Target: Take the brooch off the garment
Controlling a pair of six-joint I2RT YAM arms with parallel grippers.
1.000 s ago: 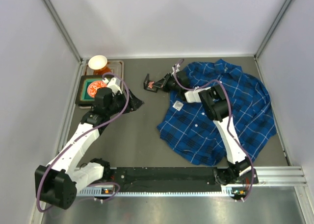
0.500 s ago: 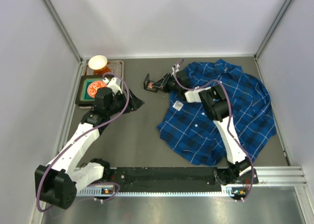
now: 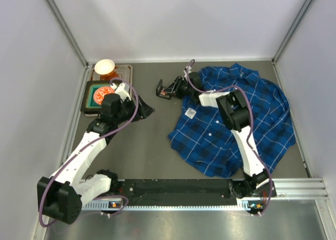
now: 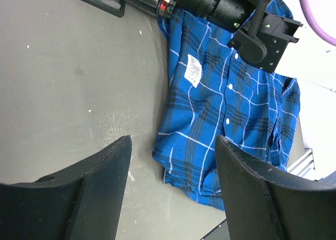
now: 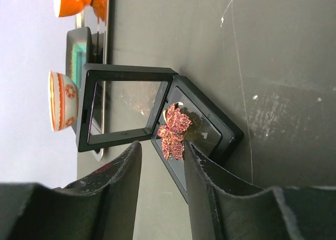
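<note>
The brooch [image 5: 173, 132], a reddish-pink leaf with gold glints, lies on the base of an open black display box [image 5: 210, 132], off the garment. My right gripper [image 5: 163, 145] is open, a finger on each side of the brooch; the brooch rests against one finger. In the top view the right gripper [image 3: 171, 87] is at the box [image 3: 160, 87], left of the blue plaid garment [image 3: 247, 119]. My left gripper [image 3: 143, 110] is open and empty over bare table [image 4: 173, 141]. The garment [image 4: 231, 108] lies spread at its right.
A white printed label [image 3: 190, 113] sits on the shirt. At back left stand a white and orange bowl [image 3: 104, 66] on a metal tray and a green tray with a red item [image 3: 100, 95]. Walls enclose the table.
My right wrist has shifted slightly toward the back and the box slightly to the right. The left arm has not moved.
</note>
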